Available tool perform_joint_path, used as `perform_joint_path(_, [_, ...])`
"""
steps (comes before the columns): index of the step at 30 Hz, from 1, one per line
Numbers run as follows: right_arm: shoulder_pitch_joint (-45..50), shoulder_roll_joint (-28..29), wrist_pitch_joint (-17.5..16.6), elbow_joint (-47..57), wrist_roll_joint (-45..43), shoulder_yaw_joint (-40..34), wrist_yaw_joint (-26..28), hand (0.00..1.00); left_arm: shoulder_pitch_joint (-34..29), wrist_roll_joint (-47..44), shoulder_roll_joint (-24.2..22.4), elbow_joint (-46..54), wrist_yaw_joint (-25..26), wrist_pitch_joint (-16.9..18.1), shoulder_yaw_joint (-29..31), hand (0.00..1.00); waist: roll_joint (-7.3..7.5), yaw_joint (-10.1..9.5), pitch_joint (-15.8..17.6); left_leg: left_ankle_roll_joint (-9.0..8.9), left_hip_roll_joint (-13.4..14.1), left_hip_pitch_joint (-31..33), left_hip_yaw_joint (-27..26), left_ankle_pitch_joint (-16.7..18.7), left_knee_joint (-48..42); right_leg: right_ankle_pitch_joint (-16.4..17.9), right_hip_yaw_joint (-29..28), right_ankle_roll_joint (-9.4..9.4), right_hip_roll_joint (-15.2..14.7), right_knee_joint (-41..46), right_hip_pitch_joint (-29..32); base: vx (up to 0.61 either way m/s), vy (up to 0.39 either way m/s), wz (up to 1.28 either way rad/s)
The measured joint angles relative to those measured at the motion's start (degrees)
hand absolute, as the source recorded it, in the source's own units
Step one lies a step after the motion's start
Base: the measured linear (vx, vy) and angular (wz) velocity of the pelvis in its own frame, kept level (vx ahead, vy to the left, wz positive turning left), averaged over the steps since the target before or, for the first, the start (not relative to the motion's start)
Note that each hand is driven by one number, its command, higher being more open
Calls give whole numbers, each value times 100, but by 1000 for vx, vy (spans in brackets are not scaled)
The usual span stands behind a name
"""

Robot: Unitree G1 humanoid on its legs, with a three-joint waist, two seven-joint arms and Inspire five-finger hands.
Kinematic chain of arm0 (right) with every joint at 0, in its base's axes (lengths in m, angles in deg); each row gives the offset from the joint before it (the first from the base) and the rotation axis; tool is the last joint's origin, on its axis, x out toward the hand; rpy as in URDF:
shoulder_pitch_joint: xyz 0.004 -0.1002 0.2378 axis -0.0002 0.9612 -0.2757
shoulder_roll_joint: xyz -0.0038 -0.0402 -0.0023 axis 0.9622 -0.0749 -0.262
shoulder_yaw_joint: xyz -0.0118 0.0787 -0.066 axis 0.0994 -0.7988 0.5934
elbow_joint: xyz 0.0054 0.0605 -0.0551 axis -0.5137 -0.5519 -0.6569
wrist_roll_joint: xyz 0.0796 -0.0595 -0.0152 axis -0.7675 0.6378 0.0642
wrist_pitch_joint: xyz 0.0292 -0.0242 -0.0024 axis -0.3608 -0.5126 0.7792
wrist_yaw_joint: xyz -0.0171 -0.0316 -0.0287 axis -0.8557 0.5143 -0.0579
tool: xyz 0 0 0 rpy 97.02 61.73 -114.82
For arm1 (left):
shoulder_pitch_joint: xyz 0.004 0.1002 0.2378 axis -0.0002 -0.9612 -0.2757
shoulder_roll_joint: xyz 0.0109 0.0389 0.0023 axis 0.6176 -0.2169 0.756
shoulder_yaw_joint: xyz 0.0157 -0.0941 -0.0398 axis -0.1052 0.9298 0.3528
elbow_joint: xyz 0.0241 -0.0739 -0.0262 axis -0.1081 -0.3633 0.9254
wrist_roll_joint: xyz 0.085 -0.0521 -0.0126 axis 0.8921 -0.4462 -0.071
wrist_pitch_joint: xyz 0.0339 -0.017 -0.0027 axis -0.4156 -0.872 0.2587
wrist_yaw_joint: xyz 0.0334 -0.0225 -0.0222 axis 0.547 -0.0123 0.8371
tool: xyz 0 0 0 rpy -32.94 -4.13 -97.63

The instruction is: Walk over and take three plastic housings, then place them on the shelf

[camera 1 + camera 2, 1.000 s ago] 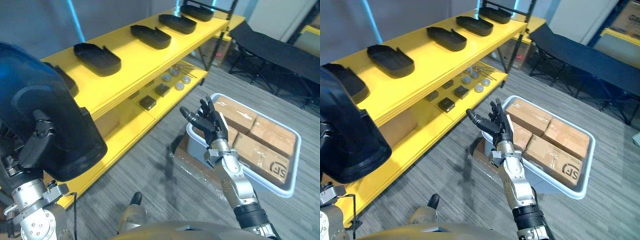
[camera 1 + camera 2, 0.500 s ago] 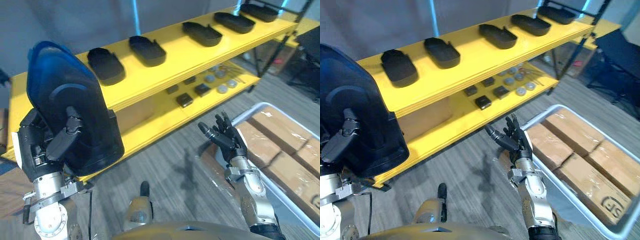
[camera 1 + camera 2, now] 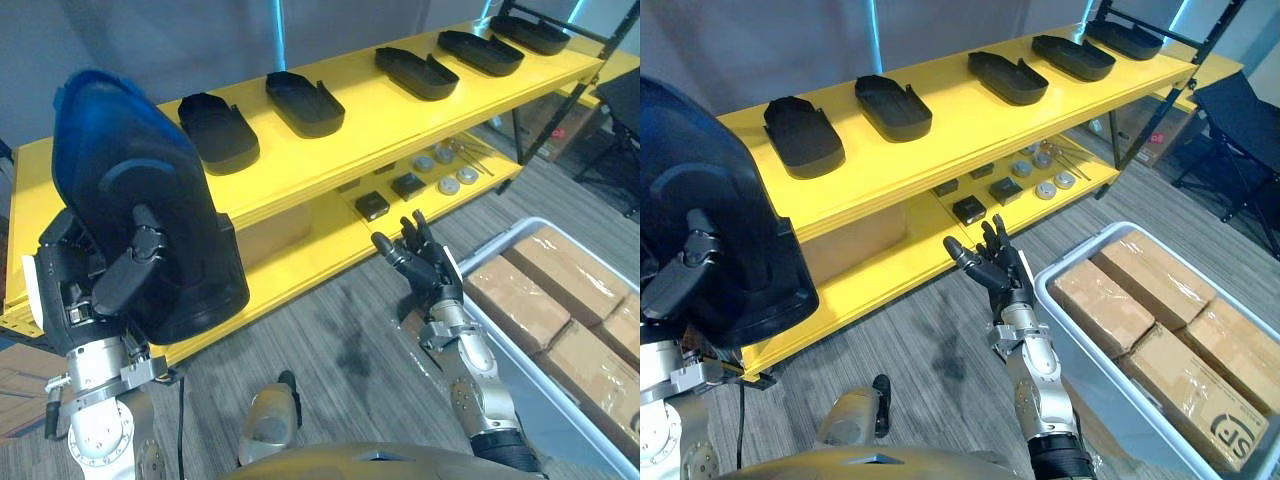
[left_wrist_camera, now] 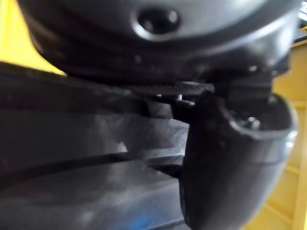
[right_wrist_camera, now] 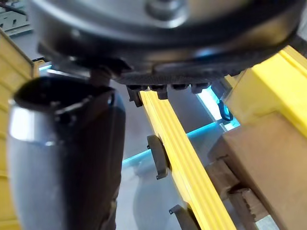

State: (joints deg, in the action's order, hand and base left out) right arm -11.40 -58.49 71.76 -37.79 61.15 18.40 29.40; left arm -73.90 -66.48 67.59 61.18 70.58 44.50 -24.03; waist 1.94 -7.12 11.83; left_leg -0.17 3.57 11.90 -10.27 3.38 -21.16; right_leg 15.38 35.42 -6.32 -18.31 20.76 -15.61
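Left hand (image 3: 108, 292) is seen with its fingers and thumb curled round a large dark plastic housing (image 3: 140, 195), which is held upright and raised above the hand, so the task's thing is in that grasp; whether 1 housing or a nested stack is carried cannot be told. The step in hand is judged to be the carry to the shelf (image 3: 365, 105), with the placing not yet done.

Beyond the left hand and to its right, 5 housings in a row (image 3: 305, 100) are laid along the yellow top deck, with bare strips between them and a bare stretch at the deck's end nearest the hand. For the next move, the load would need to be lifted over the deck's front edge, tipped flat and set down on that bare stretch, apart from the nearest of the 5. Small parts (image 3: 372, 205) lie on the lower deck, just beyond the right hand.

Right hand (image 3: 425, 268) is held empty, fingers spread and straight, over open floor in front of the lower deck's edge. Just right of it a grey tote (image 3: 1077, 252) of cardboard boxes (image 3: 1160, 275) stands on the floor; room on that side is judged tight, while the floor between the 2 hands is open.
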Motion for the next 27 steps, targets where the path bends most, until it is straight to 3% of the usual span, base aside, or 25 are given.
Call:
perform_joint_path(1, [33,-4,2,-14,-12,-75,5,100,203,68,22,-84,-8,-5,-33,0,-22,87,-32,47,-106,-19,175,45,28,-266,-355,360,-244,1004,466,217,161,60])
perform_joint_path(2, [33,-3,2,-14,-24,-100,15,100,267,71,57,-88,-6,-6,-34,0,-26,135,-38,64,-130,-45,224,56,81,-529,-584,563,-314,1435,709,205,200,62])
perform_joint_path(3, [32,3,1,-15,-94,-171,70,100,388,89,211,-93,16,-6,-38,0,-13,206,-37,88,-180,-183,337,61,279,-1234,-1095,609,-362,2162,1145,255,214,57])
perform_joint_path(4, [32,12,-2,-13,-86,-225,90,100,515,129,407,-115,133,-6,-90,0,-29,322,-24,153,-217,-323,548,22,500,-1266,-1557,473,-304,2666,1488,233,128,61])
perform_joint_path(6, [26,6,-7,111,112,-429,100,100,818,240,558,-327,298,-11,-193,0,4,449,-48,276,-277,-582,826,-78,807,-532,-1993,335,93,2566,1735,261,48,80])
perform_joint_path(7, [30,-1,-26,308,318,-605,96,100,965,236,592,-460,355,-12,-269,0,-66,512,-40,243,-314,-706,945,-158,964,-292,-2109,367,373,1978,1771,315,30,83])
perform_joint_path(11, [-12,-306,-477,1095,551,-979,69,100,1240,238,671,-667,492,-27,-410,0,-66,632,-64,226,-463,-725,1466,-173,1068,-178,-2683,422,846,326,2100,244,-69,82])
perform_joint_path(13, [-82,-486,-607,1418,552,-1043,52,100,1247,237,660,-737,629,-38,-549,0,-77,672,-82,112,-497,-722,1752,-109,1026,-382,-3054,381,1009,-296,2080,148,-170,78])
perform_joint_path(14, [-103,-520,-676,1688,552,-1046,13,100,1217,234,655,-741,665,-42,-646,0,38,657,-147,10,-612,-717,1918,-53,1015,-925,-3110,422,986,-602,2006,163,-278,93])
perform_joint_path(15, [-149,-556,-729,1896,552,-1041,-21,100,1171,234,557,-759,677,-62,-771,0,32,660,-187,-111,-641,-698,2123,24,943,-1015,-2905,135,925,-738,1813,155,-283,93])
perform_joint_path(17, [-199,-606,-732,2158,552,-1046,-78,100,946,231,384,-707,609,-70,-958,0,-142,601,-304,-207,-382,-620,2071,180,856,-1020,-2548,210,1092,-1059,1544,109,-228,78])
perform_joint_path(20, [-202,-826,-863,2457,879,-1212,-207,100,871,231,331,-691,295,-68,-1148,0,-304,649,-420,-226,172,-501,1040,76,862,-994,-1872,315,1202,-1220,1251,85,-190,95])
perform_joint_path(23, [-203,-914,-923,2660,1022,-1445,-286,100,902,223,326,-691,184,-53,-1152,0,-356,668,-461,-338,191,-509,765,-228,1163,-992,-1679,317,1139,-1228,1259,64,-28,63])
perform_joint_path(27, [-197,-698,-920,2691,998,-1515,-312,100,898,187,328,-691,378,-54,-1071,0,-234,635,-500,-310,25,-739,793,-383,1476,-992,-1724,317,1043,-1246,1144,52,45,12])
